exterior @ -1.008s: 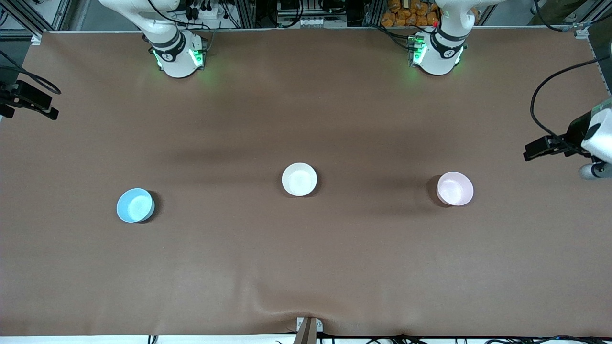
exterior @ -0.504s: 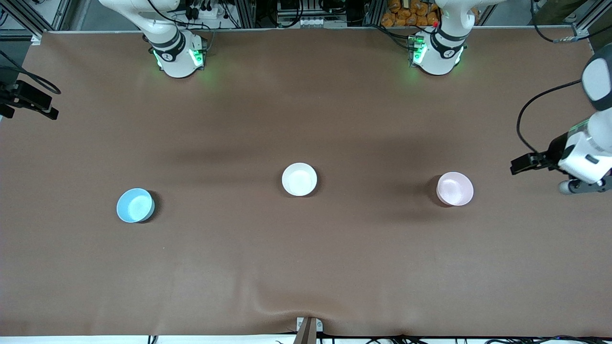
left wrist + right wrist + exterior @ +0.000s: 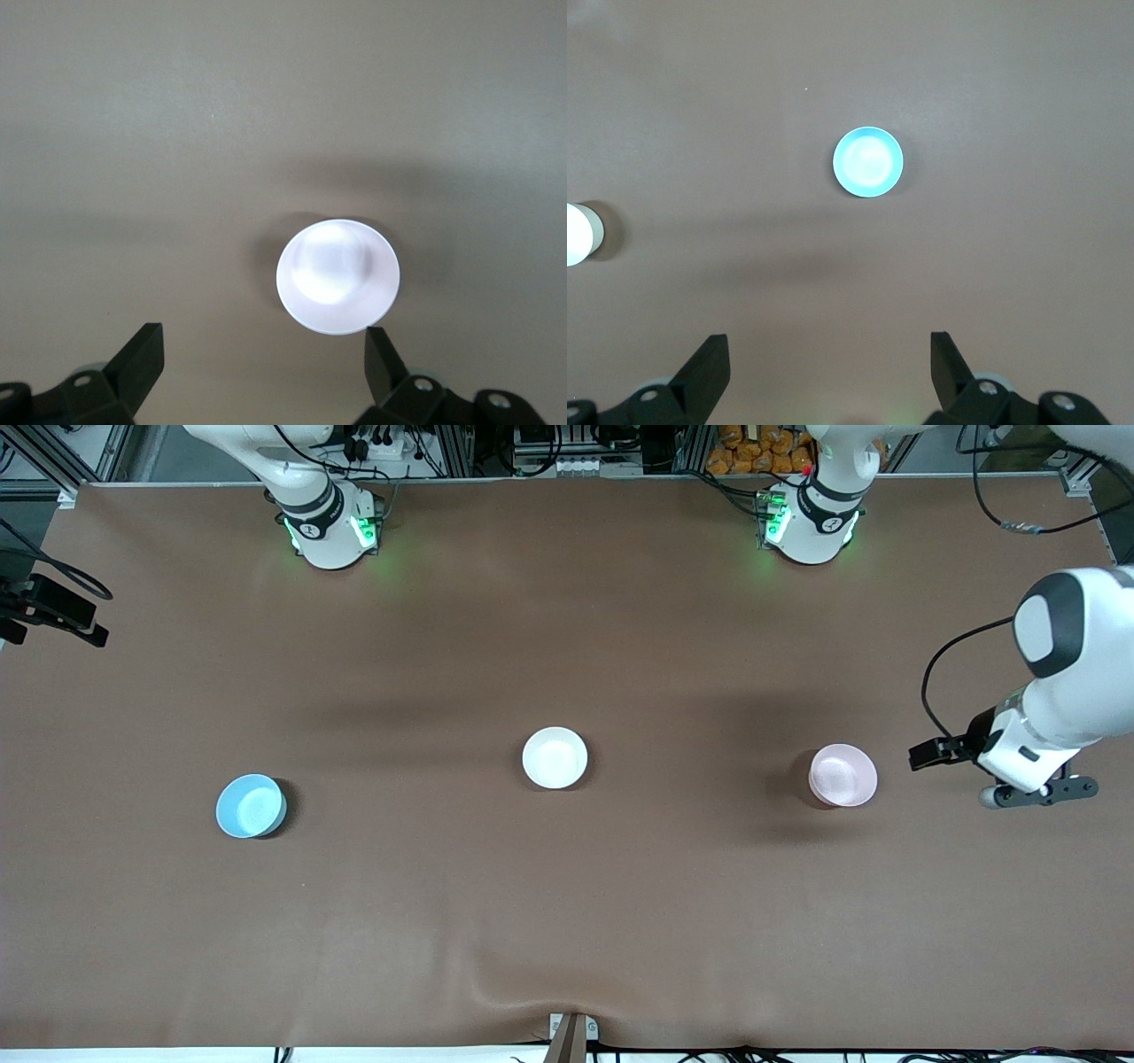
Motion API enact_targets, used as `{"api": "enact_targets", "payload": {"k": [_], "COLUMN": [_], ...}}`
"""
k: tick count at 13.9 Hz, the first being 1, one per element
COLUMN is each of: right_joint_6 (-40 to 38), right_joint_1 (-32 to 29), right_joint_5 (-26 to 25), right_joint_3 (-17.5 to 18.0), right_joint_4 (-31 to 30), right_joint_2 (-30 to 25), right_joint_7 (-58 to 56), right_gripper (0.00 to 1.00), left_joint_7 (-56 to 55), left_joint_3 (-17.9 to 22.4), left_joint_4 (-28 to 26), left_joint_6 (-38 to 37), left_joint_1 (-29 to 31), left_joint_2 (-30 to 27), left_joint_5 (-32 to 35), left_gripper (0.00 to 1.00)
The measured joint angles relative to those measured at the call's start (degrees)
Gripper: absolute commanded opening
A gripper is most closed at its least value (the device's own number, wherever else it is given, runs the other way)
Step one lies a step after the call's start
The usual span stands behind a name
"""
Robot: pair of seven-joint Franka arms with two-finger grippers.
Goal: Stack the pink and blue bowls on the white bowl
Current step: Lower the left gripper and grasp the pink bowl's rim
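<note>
The pale pink bowl (image 3: 842,775), the white bowl (image 3: 555,757) and the sky blue bowl (image 3: 251,805) stand apart in a row on the brown table, all upright and empty. The white bowl is in the middle. My left gripper (image 3: 1038,793) hangs over the table beside the pink bowl, toward the left arm's end. In the left wrist view it (image 3: 263,363) is open and empty, with the pink bowl (image 3: 337,276) just off its fingertips. My right gripper (image 3: 830,372) is open and empty, high above the blue bowl (image 3: 868,162); the white bowl (image 3: 578,234) shows at that view's edge.
My black right gripper hangs high at the table edge at the right arm's end. A clamp (image 3: 571,1035) and a wrinkle in the brown cover are at the edge nearest the front camera.
My left arm has swung in from the table's end toward the pink bowl. The bowls have not moved, and the right arm's base stands as before.
</note>
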Motion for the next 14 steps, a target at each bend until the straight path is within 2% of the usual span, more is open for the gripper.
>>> {"api": "enact_targets", "payload": {"k": [5, 9, 12, 14], "right_joint_6": [0.01, 0.01, 0.01, 0.01], "right_joint_1": [0.00, 0.00, 0.00, 0.00], "right_joint_5": [0.00, 0.00, 0.00, 0.00], "right_joint_3": [0.00, 0.00, 0.00, 0.00], "right_joint_4": [0.00, 0.00, 0.00, 0.00], "right_joint_2": [0.00, 0.00, 0.00, 0.00], "right_joint_7": [0.00, 0.00, 0.00, 0.00], "right_gripper": [1.00, 1.00, 1.00, 1.00], "left_joint_7": [1.37, 1.37, 1.37, 1.37], "left_joint_3": [-0.02, -0.25, -0.48, -0.53], "left_joint_4": [-4.26, -4.96, -4.98, -4.98], "left_joint_6": [5.15, 7.23, 8.98, 10.12], "left_joint_1": [2.14, 2.11, 2.10, 2.09], "left_joint_2": [5.65, 8.84, 11.42, 12.84], "left_joint_5": [0.00, 0.00, 0.00, 0.00], "left_gripper": [1.00, 1.00, 0.86, 0.64]}}
